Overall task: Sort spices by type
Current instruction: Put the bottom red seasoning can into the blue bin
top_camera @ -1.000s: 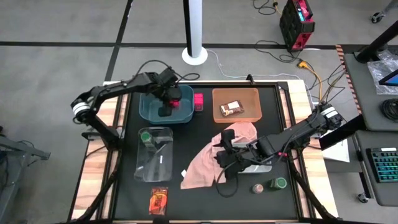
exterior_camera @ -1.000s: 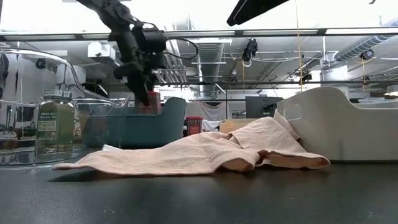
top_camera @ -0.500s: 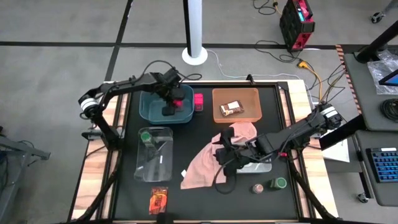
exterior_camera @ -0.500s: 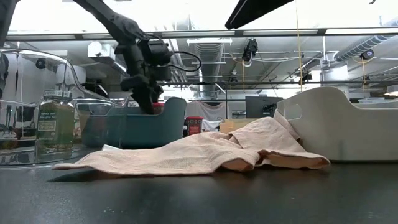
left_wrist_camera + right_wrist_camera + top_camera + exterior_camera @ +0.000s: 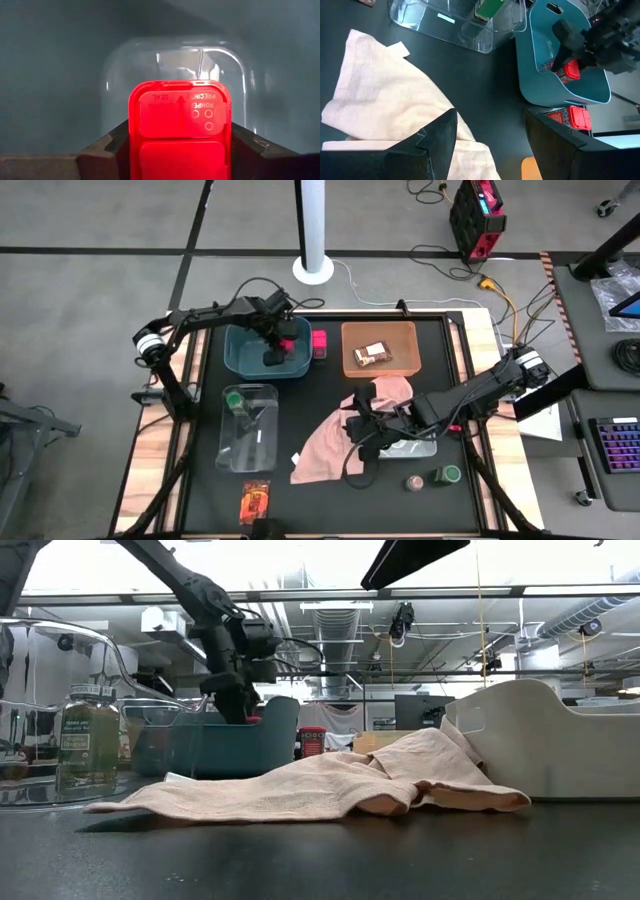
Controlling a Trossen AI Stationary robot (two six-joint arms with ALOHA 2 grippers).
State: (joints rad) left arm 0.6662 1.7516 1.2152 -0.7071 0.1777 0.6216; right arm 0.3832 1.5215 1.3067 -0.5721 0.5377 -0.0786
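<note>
My left gripper (image 5: 274,352) is down inside the teal bin (image 5: 240,360), shut on a bright pink square box (image 5: 180,120). A second pink box (image 5: 319,343) stands on the table between the teal and orange bins. A dark jar with a green lid (image 5: 236,400) sits in the clear bin. A brown packet (image 5: 372,355) lies in the orange bin. An orange-red packet (image 5: 256,502) lies near the table's near edge. A pinkish-topped jar (image 5: 413,482) and a green-lidded jar (image 5: 447,475) stand near the right arm. My right gripper (image 5: 360,430) hovers open over the pink cloth. My left gripper pinches the pink box by two opposite sides (image 5: 135,150), one finger (image 5: 107,147) on each side of its lid end. The fingers come from above, pointing down into the teal bin. Whether the box's lower end rests on the bin floor I cannot tell.
The large pink cloth (image 5: 335,445) lies spread at the table's middle, partly under my right arm. A grey bin (image 5: 412,447) sits beneath that arm. The clear bin (image 5: 248,440) is on the left, and the orange bin (image 5: 405,340) at the far side.
My left gripper has carried the pink box downward from above the teal bin's rim into the bin, shifting slightly toward the table's right. It has stayed shut on the box.
</note>
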